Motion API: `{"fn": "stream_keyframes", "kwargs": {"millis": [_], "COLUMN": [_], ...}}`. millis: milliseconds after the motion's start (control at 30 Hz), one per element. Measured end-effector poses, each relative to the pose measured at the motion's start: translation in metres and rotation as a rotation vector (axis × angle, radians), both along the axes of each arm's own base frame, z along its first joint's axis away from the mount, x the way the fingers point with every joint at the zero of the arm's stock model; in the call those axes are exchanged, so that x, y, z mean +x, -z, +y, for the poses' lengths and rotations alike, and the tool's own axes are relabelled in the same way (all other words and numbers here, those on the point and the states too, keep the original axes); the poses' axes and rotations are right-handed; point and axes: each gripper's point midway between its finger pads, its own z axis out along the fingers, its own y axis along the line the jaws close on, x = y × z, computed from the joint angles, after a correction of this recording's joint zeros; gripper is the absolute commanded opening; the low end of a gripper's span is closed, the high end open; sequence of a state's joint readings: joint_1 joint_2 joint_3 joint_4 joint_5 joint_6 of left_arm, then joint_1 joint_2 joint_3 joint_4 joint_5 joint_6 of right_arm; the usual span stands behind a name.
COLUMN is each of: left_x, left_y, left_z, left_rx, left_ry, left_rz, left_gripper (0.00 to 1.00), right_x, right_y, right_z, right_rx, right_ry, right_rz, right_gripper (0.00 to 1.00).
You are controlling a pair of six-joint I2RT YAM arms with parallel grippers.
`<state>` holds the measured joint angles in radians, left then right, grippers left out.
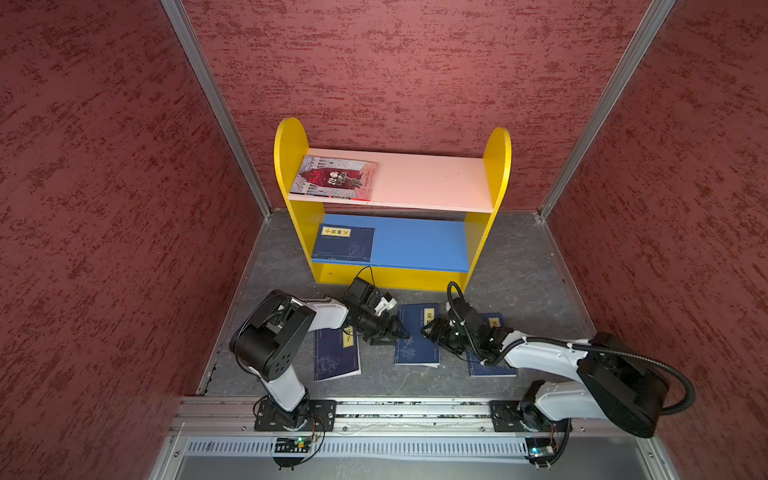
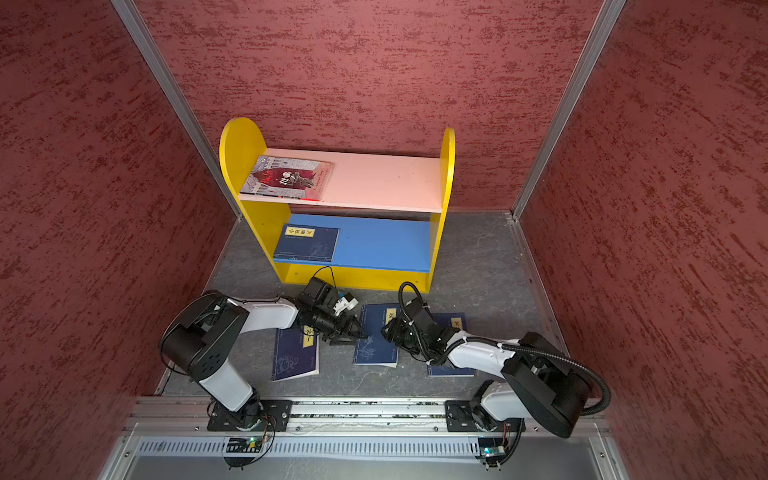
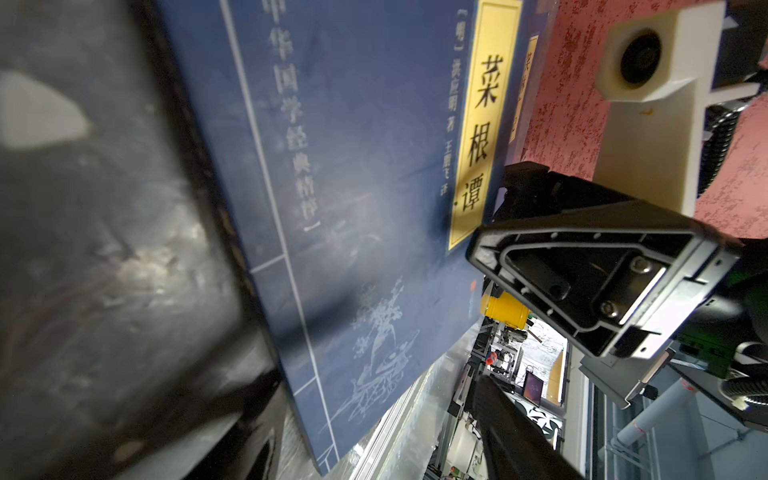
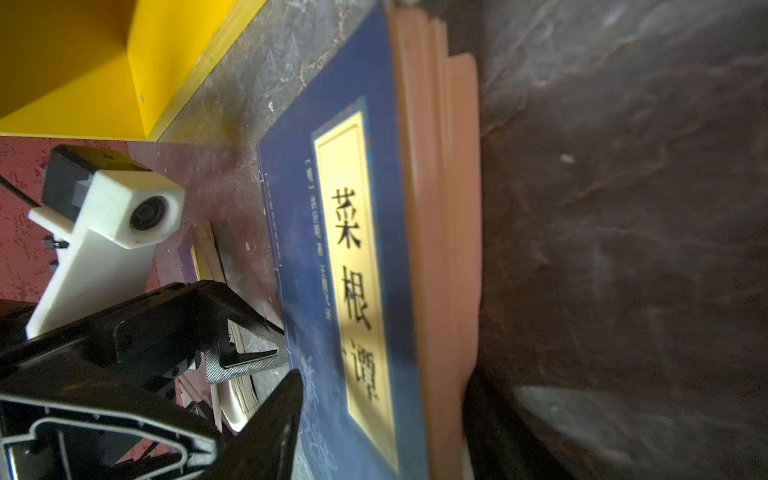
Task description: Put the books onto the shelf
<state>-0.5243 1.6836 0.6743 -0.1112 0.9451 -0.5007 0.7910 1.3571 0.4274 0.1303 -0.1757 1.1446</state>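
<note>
At the back you've got the small two-tier wooden shelf point(image 1: 291, 166) w/ yellow round-topped side panels. On its pale pink upper board point(image 1: 432, 178), close to the shelf's left panel, the thin red-and-grey illustrated book point(image 1: 334, 178) lies flat, long axis along the board; title too small to read. On the blue lower board point(image 1: 419, 245), same end, a navy paperback point(image 1: 344, 245) lies flat, yellow label crosswise at the rear, long axis along the board.

In front of the shelf, on the grey stone-look tabletop point(image 1: 519, 266), three other navy paperbacks lie flat, long axes pointing away from the shelf, label ends nearest it. The middle book point(image 1: 415, 349) reads "菜根谭" in black on its yellow label point(image 3: 480, 137), w/ "中华国学经典精粹" in pale print alongside. The left-side book point(image 1: 336, 357) has a label ending "子"; the right-side book point(image 1: 484, 370) is mostly under the right arm point(image 1: 540, 353).

Your left hand point(image 1: 399, 334) sits at the middle book's edge opposite the label, jaws apart, gripping nothing. Your right hand point(image 1: 428, 330) is over its label side, jaws apart, straddling the page edge point(image 4: 436, 208); contact: can't tell.
</note>
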Motion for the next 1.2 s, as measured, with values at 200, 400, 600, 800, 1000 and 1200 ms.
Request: {"fn": "stream_keyframes", "kwargs": {"millis": [200,400,600,800,1000,1200], "left_x": [0.009,0.015,0.017,0.017,0.017,0.015], "left_y": [-0.002,-0.007,-0.013,-0.019,-0.021,-0.029], "left_z": [0.009,0.011,0.007,0.004,0.006,0.008], "left_rx": [-0.008,-0.023,-0.055,-0.086,-0.095,-0.1], "left_ry": [-0.051,-0.083,-0.095,-0.094,-0.095,-0.088], "left_rz": [-0.006,-0.011,0.007,0.022,0.033,0.018], "left_gripper": [0.72,0.72,0.72,0.72,0.71,0.71], "right_x": [0.003,0.006,0.009,0.01,0.013,0.015], "right_y": [0.0,0.001,0.002,0.004,0.005,0.003], "right_z": [0.003,0.006,0.008,0.009,0.011,0.013], "right_rx": [-0.001,-0.028,-0.045,-0.051,-0.061,-0.07], "right_ry": [-0.002,-0.015,-0.025,-0.029,-0.035,-0.039], "right_rz": [0.0,0.008,0.009,0.01,0.006,0.003], "right_gripper": [0.63,0.63,0.62,0.62,0.62,0.62]}}
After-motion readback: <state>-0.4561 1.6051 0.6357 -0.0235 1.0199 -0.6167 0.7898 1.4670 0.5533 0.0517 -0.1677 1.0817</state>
